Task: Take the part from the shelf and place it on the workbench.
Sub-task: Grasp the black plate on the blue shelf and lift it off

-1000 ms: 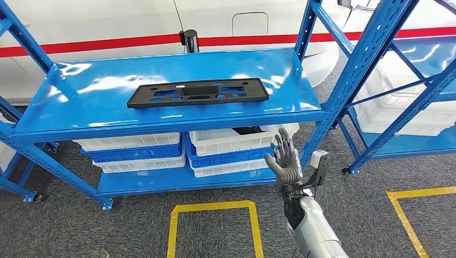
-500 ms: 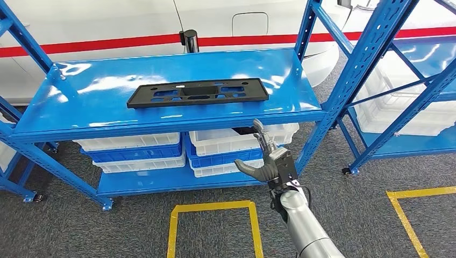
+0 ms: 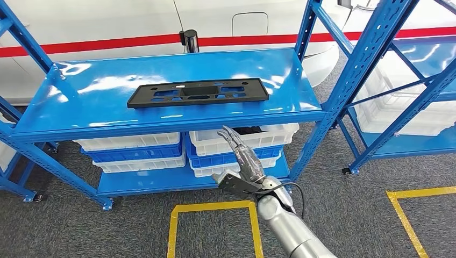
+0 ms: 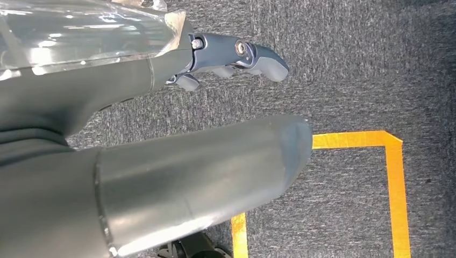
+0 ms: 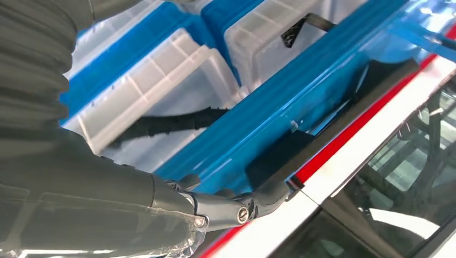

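Meanwhile, part (image 3: 197,93) lies on shelf (image 3: 80,107), above right hand (image 3: 243,169).

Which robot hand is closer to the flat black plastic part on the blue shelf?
The right. The right hand is raised in front of the shelf, below the flat black plastic part, fingers apart and empty. The left hand hangs over grey carpet with yellow floor tape, away from the shelf.

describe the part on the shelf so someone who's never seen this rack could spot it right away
Start at the blue metal rack in front of the white vehicle behind the red barrier belt. On its glossy upper shelf lies a long, flat black plastic plate, lengthwise, near the middle. It is the sole item on that level, perforated with cut-outs and holes, unlike the white and blue bins stacked below.
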`<state>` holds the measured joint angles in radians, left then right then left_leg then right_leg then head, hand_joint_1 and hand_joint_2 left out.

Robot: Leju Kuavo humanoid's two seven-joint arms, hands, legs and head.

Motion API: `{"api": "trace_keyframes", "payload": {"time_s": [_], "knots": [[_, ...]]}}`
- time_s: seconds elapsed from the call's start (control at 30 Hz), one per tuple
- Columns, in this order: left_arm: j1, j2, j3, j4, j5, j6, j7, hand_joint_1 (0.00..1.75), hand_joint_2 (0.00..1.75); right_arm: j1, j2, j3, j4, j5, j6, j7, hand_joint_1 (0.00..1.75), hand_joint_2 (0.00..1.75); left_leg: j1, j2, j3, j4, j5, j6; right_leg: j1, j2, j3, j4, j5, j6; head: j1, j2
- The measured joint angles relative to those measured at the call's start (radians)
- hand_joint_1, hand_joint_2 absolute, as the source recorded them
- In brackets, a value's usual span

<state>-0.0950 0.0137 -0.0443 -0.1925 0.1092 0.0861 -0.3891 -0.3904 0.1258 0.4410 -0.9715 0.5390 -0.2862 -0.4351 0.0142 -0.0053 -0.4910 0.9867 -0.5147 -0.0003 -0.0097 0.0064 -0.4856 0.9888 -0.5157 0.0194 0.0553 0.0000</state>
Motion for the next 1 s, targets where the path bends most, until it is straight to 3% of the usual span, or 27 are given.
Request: {"api": "trace_keyframes", "payload": {"time_s": [0.53,0.6,0.7,0.77,0.87,0.9,0.93,1.0], "knots": [[0.022,-0.001,0.014,0.003,-0.004,-0.003,0.009,0.0,0.0,-0.026,0.021,0.186,0.003,0.535,-0.248,0.14,0.0,1.75,-0.001,0.0,-0.002,0.003,-0.001,0.001,-0.004,0.0,0.0,-0.001,0.001,0.002,0.0,0.0],[0.025,-0.002,0.015,0.004,-0.004,0.002,0.018,0.0,0.0,-0.027,0.028,0.208,-0.006,0.599,-0.276,0.15,0.0,1.75,-0.002,-0.001,-0.005,0.007,-0.001,0.003,-0.009,0.0,-0.001,-0.003,0.003,0.005,-0.002,0.0],[0.029,-0.006,0.015,0.004,-0.004,0.016,0.034,0.0,0.0,-0.028,0.044,0.231,-0.028,0.697,-0.322,0.157,0.0,1.75,0.0,0.0,-0.002,-0.01,0.003,0.021,-0.006,0.0,-0.007,0.015,0.015,0.022,-0.004,0.0],[0.031,-0.012,0.015,0.004,-0.005,0.027,0.045,0.0,0.0,-0.03,0.056,0.238,-0.046,0.757,-0.355,0.151,0.0,1.75,0.006,0.0,0.012,-0.028,0.009,0.033,-0.006,-0.001,-0.036,0.067,-0.001,0.029,-0.005,0.0],[0.037,-0.022,0.016,0.004,-0.012,0.042,0.058,0.0,0.0,-0.033,0.068,0.243,-0.061,0.811,-0.395,0.13,0.0,1.75,0.012,0.0,0.017,-0.033,0.011,0.034,-0.009,-0.001,-0.148,0.242,-0.06,0.024,-0.005,0.0],[0.04,-0.025,0.016,0.004,-0.015,0.044,0.06,0.0,0.0,-0.033,0.069,0.243,-0.063,0.815,-0.4,0.125,0.0,1.75,0.014,0.0,0.018,-0.033,0.009,0.031,-0.012,-0.001,-0.179,0.282,-0.065,0.028,-0.005,0.0],[0.043,-0.028,0.016,0.005,-0.018,0.045,0.061,0.0,0.0,-0.033,0.068,0.243,-0.065,0.813,-0.402,0.12,0.0,1.75,0.017,-0.001,0.022,-0.032,0.006,0.025,-0.016,-0.001,-0.194,0.286,-0.053,0.036,-0.006,0.0],[0.047,-0.034,0.016,0.005,-0.021,0.046,0.061,0.0,0.0,-0.033,0.068,0.242,-0.073,0.802,-0.402,0.105,0.0,1.75,0.029,-0.004,0.037,-0.03,-0.006,0.008,-0.029,-0.003,-0.168,0.181,0.02,0.069,-0.005,0.0]]}}
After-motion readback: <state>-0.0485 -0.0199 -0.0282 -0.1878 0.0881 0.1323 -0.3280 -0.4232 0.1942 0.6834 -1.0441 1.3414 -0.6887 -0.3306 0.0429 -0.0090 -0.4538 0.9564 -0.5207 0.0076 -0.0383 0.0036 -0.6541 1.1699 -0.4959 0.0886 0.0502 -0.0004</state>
